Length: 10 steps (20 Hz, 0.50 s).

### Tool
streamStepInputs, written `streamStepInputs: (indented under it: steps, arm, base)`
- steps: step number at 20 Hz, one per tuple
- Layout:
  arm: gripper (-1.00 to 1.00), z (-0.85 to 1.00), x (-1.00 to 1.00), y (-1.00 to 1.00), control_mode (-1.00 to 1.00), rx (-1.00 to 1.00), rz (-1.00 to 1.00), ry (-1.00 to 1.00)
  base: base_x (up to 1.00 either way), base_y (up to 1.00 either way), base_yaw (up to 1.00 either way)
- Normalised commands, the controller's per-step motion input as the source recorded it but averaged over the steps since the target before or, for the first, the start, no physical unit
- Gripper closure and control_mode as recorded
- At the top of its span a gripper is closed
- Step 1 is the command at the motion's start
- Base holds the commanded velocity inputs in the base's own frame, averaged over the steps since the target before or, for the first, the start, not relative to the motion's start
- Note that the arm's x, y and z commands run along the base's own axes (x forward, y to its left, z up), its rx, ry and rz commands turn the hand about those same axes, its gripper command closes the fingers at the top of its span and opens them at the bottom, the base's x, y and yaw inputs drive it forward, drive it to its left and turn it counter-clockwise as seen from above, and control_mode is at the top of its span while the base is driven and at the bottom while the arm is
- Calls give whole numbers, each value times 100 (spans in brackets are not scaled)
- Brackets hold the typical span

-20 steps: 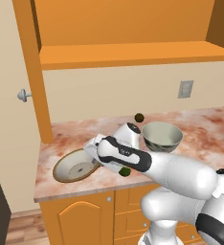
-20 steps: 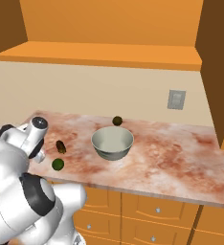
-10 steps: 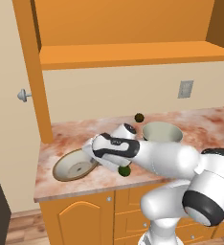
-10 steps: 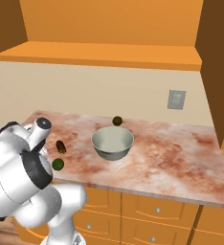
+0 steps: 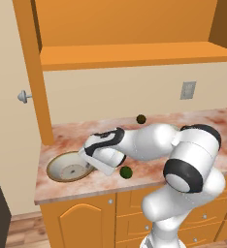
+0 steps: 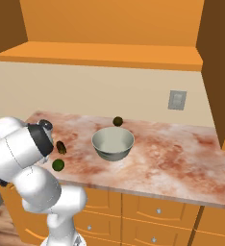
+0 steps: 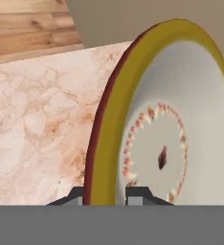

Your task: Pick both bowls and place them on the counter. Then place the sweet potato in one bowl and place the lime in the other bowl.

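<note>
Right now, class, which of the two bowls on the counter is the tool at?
The wide shallow cream bowl with the tan rim, at the counter's left end; the tool straddles its rim. The deeper grey-green bowl stands apart.

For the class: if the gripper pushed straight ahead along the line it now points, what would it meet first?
The gripper already straddles the cream bowl's tan rim, so the rim comes first; beyond it, probably the marble counter, though depth is unclear.

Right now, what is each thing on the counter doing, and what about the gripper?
cream bowl: upright on the counter, empty, rim pinched.
gripper: shut on the cream bowl's rim.
grey-green bowl: upright on the counter, empty, free.
lime: loose on the counter, in no bowl.
sweet potato: lying on the counter, in no bowl.
olive-brown ball: resting on the counter near the wall.
</note>
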Motion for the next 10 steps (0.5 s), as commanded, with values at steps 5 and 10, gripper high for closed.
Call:
streamStepInputs:
  steps: [5, 10]
  arm:
    - [-100, -17, 7, 5, -100, 0, 1, 5]
    - [-100, 1, -2, -10, -100, 0, 0, 0]
  base:
    - [0, 0, 0]
    - [0, 0, 0]
